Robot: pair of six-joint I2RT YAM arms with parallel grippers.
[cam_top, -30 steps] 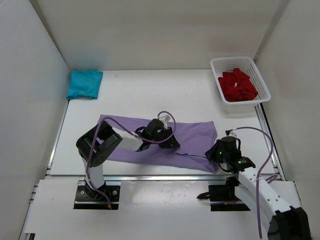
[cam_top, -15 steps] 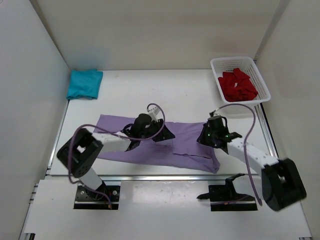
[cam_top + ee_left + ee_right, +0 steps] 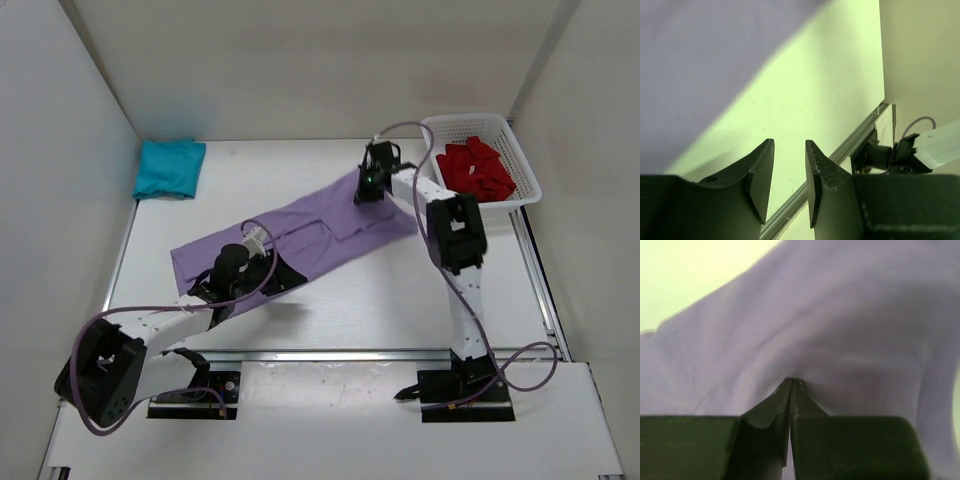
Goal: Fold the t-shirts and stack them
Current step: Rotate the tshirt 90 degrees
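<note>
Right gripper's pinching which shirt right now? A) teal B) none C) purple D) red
C: the right wrist view shows the right gripper shut on a pinch of the purple shirt. The teal shirt lies in the far left corner and the red shirt in the basket.

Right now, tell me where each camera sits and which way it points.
Top external: above, behind the bases, looking down on the table; left arm and right arm show.
Left wrist: on its arm, faces bare table and the lavender t-shirt past the open left fingers.
Right wrist: faces that t-shirt, pinched in the shut right fingers.
Shared: the lavender t-shirt.
</note>
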